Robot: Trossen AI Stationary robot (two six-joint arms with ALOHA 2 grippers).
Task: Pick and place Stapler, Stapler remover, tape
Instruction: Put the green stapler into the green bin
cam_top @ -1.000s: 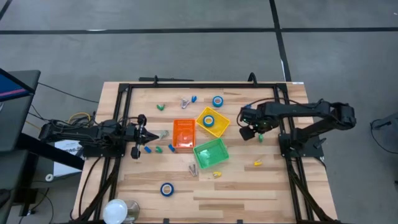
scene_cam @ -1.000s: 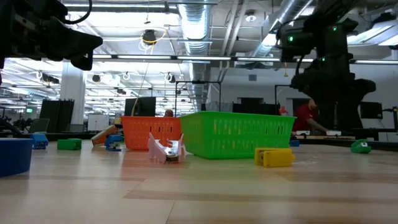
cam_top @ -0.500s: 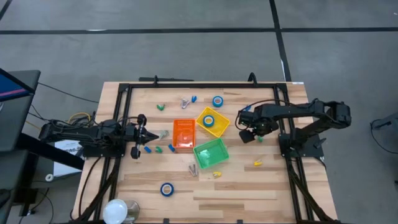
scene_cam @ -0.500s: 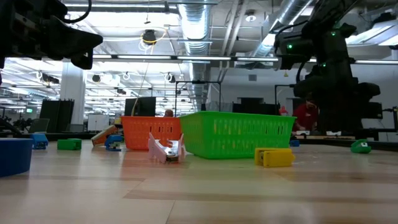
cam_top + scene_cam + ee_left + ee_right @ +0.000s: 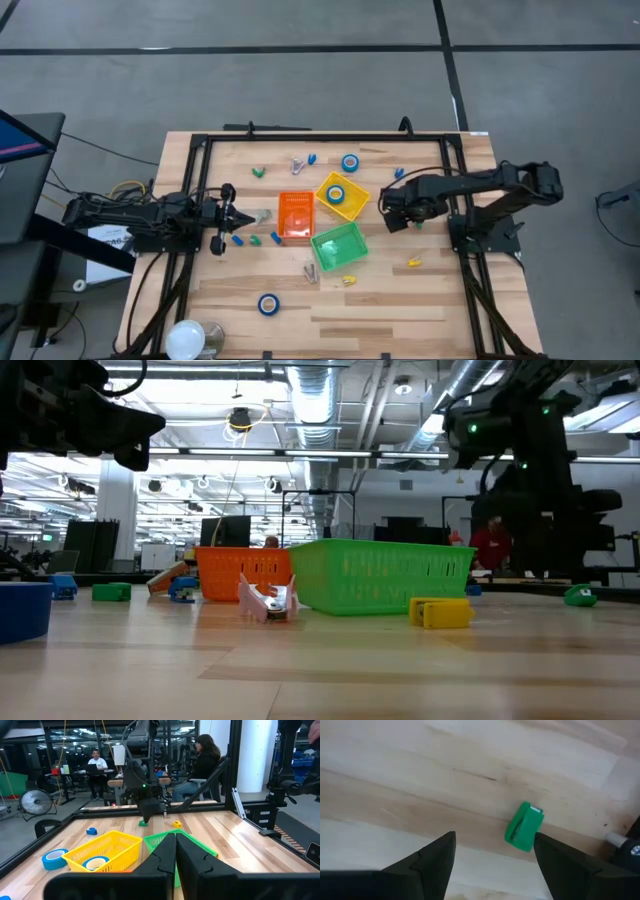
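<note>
Above the table, the right gripper point(image 5: 393, 212) is shown just beyond the yellow bin point(image 5: 342, 196), on the side away from the orange bin point(image 5: 295, 216). Its fingers point(image 5: 427, 857) are spread wide and hold nothing. A small green stapler point(image 5: 524, 827) lies flat on the wooden table point(image 5: 395, 780), apart from both fingers, ahead of the gap and nearer one finger. One tape roll point(image 5: 336, 194) sits inside the yellow bin; another tape roll point(image 5: 350, 162) lies just beside it. The left gripper point(image 5: 232, 214) waits beyond the orange bin, fingers pressed together, empty.
</note>
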